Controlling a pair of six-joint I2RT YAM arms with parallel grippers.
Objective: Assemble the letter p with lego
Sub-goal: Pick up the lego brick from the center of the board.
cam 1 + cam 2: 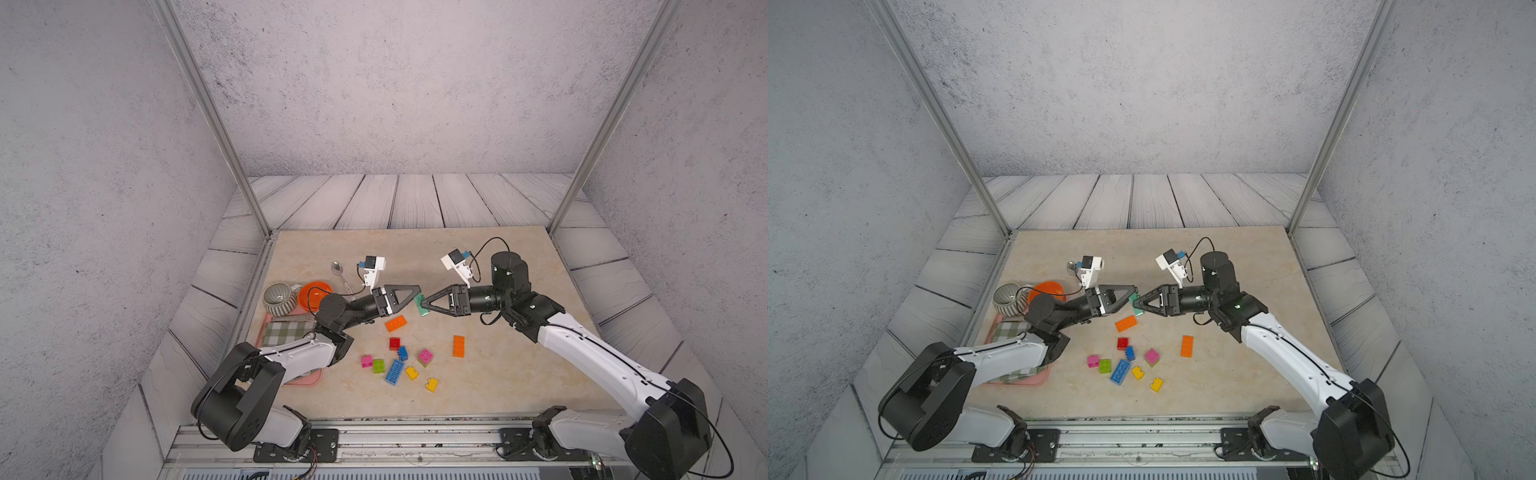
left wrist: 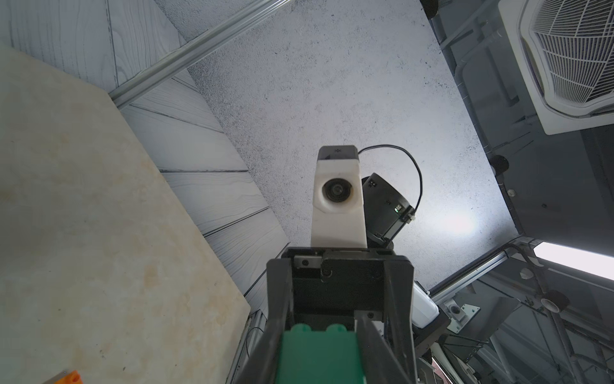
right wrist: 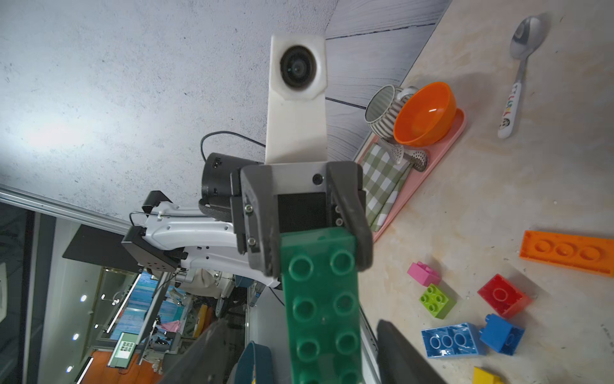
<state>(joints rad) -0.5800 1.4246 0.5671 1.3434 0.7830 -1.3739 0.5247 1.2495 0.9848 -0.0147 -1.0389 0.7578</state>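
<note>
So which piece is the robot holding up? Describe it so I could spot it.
Start at the beige marbled tabletop and look above its middle. There the black left gripper clamps one end of a long dark green studded plastic brick, held off the surface. It is the only dark green brick, and the only one not lying on the table.

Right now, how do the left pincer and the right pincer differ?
The left pincer is shut on one end of the green brick; the right pincer is open, jaws apart either side of its other end, gaps showing. The left pincer points toward the robot's right; the right pincer points back at it. Both hang above the table, meeting at that brick.
</note>
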